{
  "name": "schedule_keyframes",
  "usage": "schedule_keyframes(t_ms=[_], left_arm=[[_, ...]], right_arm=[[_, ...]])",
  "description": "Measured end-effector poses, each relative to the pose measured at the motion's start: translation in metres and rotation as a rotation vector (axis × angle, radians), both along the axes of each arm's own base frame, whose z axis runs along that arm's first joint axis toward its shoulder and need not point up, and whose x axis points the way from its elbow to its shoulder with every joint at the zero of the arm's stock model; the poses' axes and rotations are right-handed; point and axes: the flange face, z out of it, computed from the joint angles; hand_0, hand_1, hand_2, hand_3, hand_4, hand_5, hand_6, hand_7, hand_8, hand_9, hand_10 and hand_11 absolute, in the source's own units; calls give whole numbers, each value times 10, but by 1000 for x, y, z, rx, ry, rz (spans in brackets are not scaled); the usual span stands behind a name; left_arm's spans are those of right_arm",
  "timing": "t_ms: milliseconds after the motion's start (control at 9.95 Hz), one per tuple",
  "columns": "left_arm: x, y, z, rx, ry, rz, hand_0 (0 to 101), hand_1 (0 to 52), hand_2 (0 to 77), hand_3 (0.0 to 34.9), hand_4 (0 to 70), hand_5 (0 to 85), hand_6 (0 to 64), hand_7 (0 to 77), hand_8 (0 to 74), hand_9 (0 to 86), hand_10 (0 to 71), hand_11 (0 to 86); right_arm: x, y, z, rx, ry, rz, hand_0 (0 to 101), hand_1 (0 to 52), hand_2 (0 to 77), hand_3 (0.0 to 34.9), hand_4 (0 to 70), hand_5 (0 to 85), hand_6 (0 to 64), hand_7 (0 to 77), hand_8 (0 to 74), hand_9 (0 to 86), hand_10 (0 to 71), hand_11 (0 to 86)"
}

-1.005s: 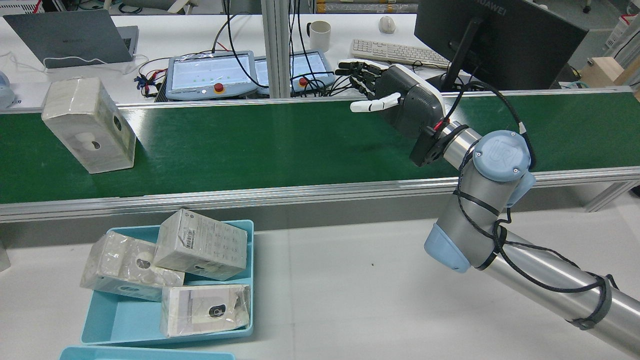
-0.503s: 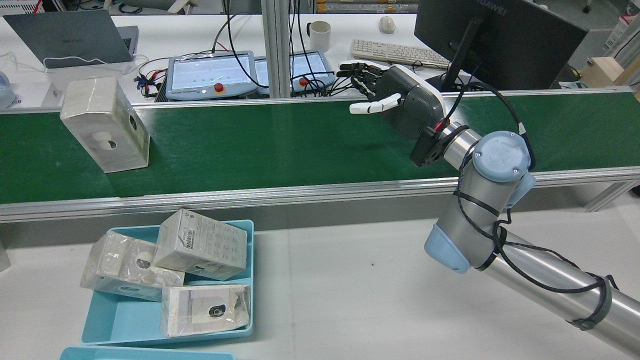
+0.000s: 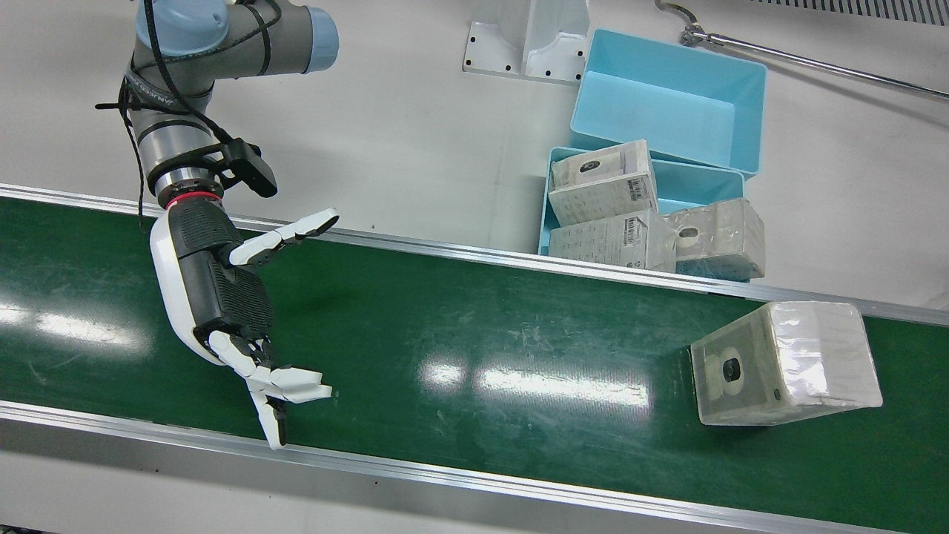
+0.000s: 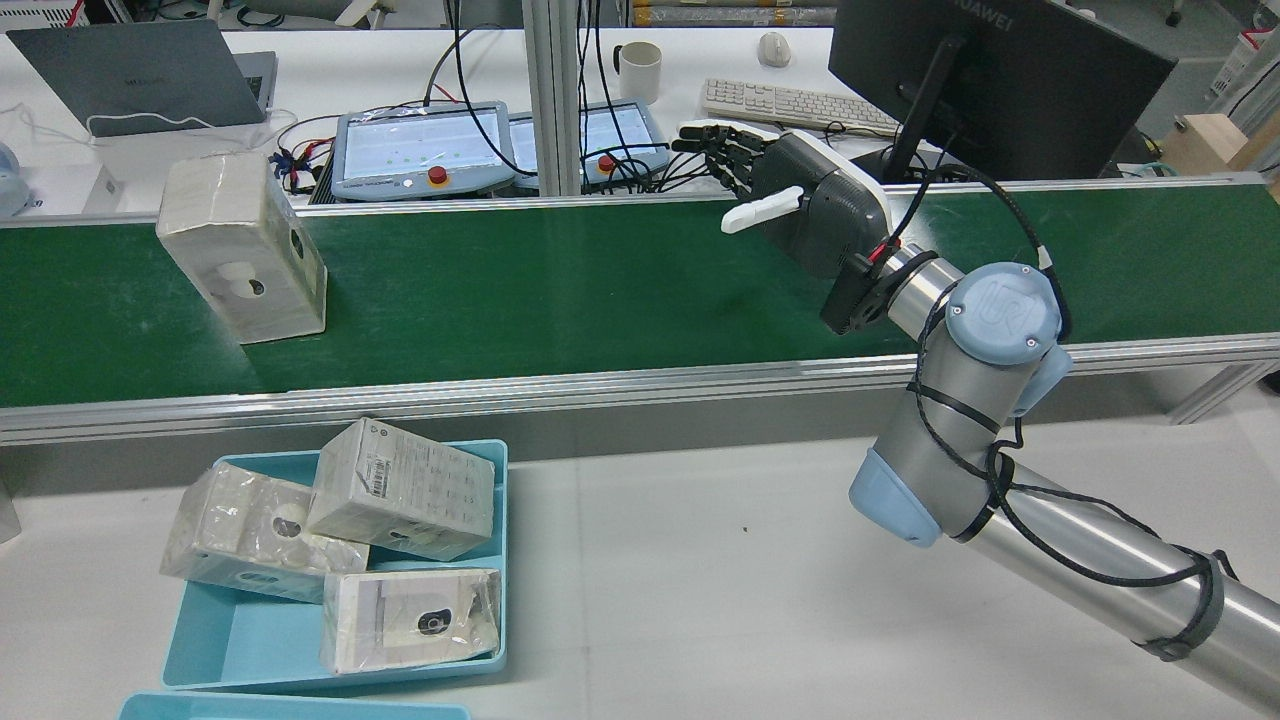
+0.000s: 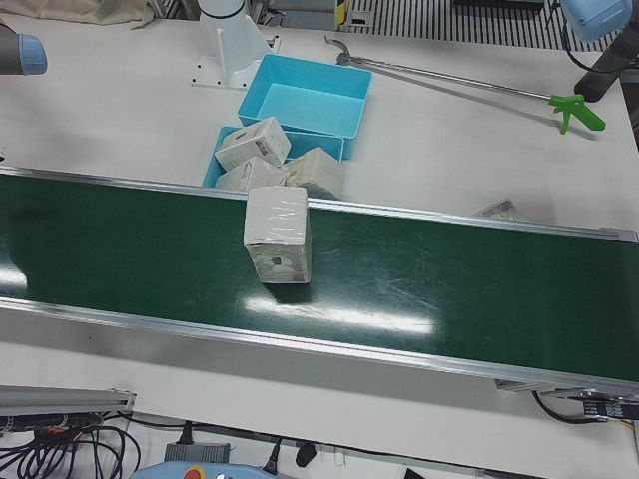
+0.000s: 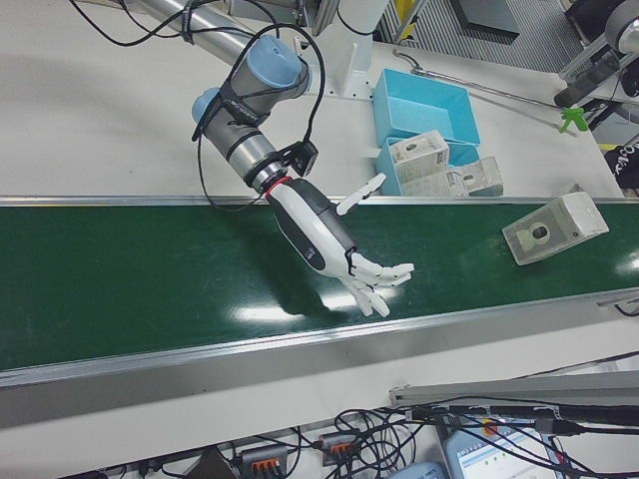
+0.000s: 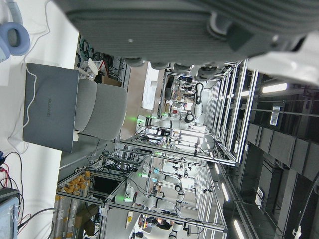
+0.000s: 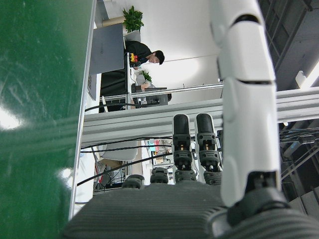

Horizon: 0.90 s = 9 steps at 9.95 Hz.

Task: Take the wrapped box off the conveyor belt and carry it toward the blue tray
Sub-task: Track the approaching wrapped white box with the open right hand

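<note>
Wrapped box (image 4: 243, 260) stands upright on the green conveyor belt (image 4: 560, 290), toward the belt's left end in the rear view, touching nothing but the belt; a round hole shows on its side face. Same box sits at the right of the belt in the front view (image 3: 786, 363), and mid-belt in the left-front view (image 5: 278, 237). Right hand (image 4: 790, 195) hangs over the belt well apart from the box, fingers spread and stretched toward the far rail, thumb out to the side, holding nothing (front view (image 3: 230, 311) and right-front view (image 6: 334, 244) agree: palm open, nothing in it). Right hand's own camera shows only the fingers (image 8: 246, 99), a strip of green belt and background lab clutter. Left hand: its camera shows just a dark ribbed underside (image 7: 199, 25) at the top edge, so whether its fingers are apart or together cannot be told. Blue tray (image 4: 230, 640) sits on the white counter (image 4: 700, 560) on the near side of the belt in the rear view, below the box's position, holding three wrapped boxes (image 4: 400, 490) piled loosely, one leaning over the tray's left rim. A second, empty blue tray (image 3: 667, 104) lies just beside it in the front view. A monitor (image 4: 990, 80), keyboard (image 4: 790, 105) and mug (image 4: 640, 70) sit on the desk beyond the belt.
</note>
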Motion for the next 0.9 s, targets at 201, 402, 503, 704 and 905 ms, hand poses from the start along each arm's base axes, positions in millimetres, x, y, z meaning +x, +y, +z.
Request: schedule_keyframes(t_ms=[201,402,503,704,905], left_arm=[[0,0,0,0,0,0,0,0,11,0,0,5,0,5,5,0,5,0],[0,0,0,0,0,0,0,0,5,0,0,5,0,5,5,0,5,0],[0,0,0,0,0,0,0,0,5,0,0,5,0,5,5,0,5,0],[0,0,0,0,0,0,0,0,11,0,0,11,0,5,5,0,5,0],[0,0,0,0,0,0,0,0,5,0,0,11,0,5,5,0,5,0]], right_arm=[[0,0,0,-1,1,0,481,120,60,20,213,224,98,251,5,54,0,16],[-3,1,0,-3,4,-5,480,131,104,21,213,224,98,256,5,54,0,16],[-5,2,0,-3,5,-7,479,136,76,20,164,207,71,213,5,38,0,16],[-8,3,2,-6,7,-11,479,136,82,28,147,207,65,213,5,38,0,16],[-10,2,4,-9,9,-13,478,136,125,41,158,218,82,224,0,38,0,16]])
